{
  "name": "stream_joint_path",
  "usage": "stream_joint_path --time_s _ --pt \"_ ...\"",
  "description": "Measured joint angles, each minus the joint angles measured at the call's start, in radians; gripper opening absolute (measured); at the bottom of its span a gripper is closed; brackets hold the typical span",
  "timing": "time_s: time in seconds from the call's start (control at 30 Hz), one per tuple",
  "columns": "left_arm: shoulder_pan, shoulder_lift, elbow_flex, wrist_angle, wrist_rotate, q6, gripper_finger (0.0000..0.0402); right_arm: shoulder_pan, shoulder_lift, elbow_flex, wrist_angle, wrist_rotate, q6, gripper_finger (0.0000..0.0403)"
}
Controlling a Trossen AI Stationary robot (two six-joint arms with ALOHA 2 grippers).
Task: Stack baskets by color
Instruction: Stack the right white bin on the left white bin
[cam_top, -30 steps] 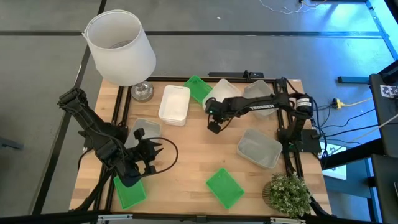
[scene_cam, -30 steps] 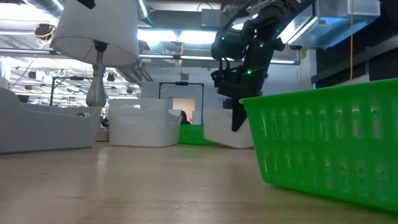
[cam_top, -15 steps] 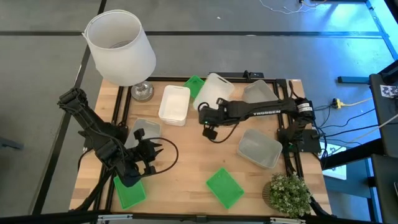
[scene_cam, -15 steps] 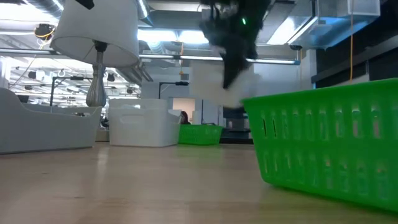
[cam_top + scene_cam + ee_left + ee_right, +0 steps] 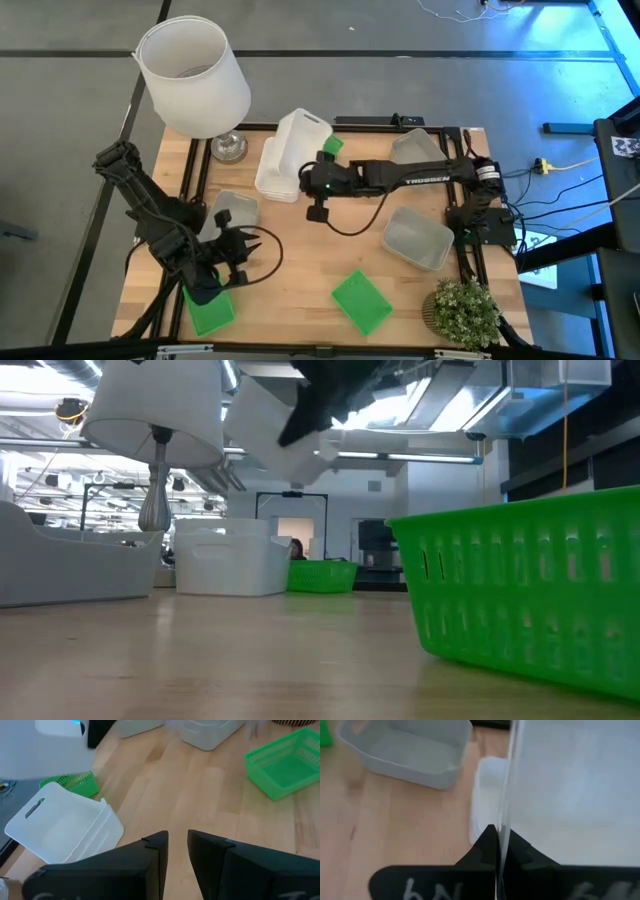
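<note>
My right gripper (image 5: 314, 176) is shut on a white basket (image 5: 300, 135), which it holds high and tilted over another white basket (image 5: 278, 172) standing at the far middle of the table. The low view shows the raised basket (image 5: 268, 432) well above the tabletop. A green basket (image 5: 331, 146) peeks out behind it. My left gripper (image 5: 243, 248) hovers near the front left, its fingers (image 5: 155, 851) a narrow gap apart with nothing between them. My right gripper pinches one thin side wall (image 5: 504, 815) of the white basket between its two fingers, one finger on each face of the wall. The fingers come slanting down from the table's right side. The basket is lifted clear and steeply tilted above the white basket on the table.
Grey baskets stand at the right (image 5: 416, 240), far right (image 5: 414, 148) and left (image 5: 232, 207). Green baskets lie at the front middle (image 5: 360, 300) and front left (image 5: 208, 310). A white lampshade (image 5: 192, 75) stands at the far left corner, a potted plant (image 5: 465, 310) at the front right.
My right gripper has risen and swung toward the table's left edge, rolling as it went. The white basket it holds has come up off the far middle of the table, tipped, and now hangs over the other white basket. The green basket behind shows more.
</note>
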Motion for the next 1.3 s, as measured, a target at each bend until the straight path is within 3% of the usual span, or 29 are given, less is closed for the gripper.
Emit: stream_joint_path --time_s 0.63,0.9,1.3 --pt "-0.024 -0.079 0.0 0.018 -0.019 0.0 0.0065 -0.096 0.203 -0.001 0.118 -0.136 -0.08 0.0" --pt "-0.024 -0.079 0.0 0.018 -0.019 0.0 0.0065 -0.097 0.188 0.004 -0.002 -0.142 -0.03 0.0" --pt "-0.024 -0.079 0.0 0.02 -0.018 0.0 0.0065 -0.067 0.184 0.128 -0.24 -0.152 0.054 0.0"
